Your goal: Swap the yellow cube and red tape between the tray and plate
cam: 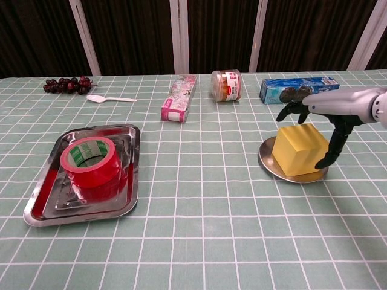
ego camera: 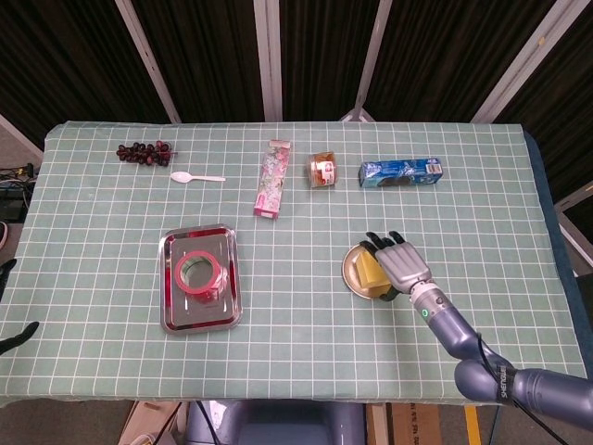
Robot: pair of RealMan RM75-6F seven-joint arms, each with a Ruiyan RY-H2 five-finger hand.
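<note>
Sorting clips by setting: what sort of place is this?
Probably a robot test bench: a checked tablecloth against black curtains, with mixed props like a tape and cube under a robot hand.

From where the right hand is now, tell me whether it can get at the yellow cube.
Probably yes: the right hand is spread just over the yellow cube on the plate, nothing between them.

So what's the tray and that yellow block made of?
The tray looks like shiny metal, probably steel: it mirrors the red tape sitting in it. The yellow cube looks matte, with no shine and soft edges, so maybe foam or painted wood; the pictures can't settle which.
</note>
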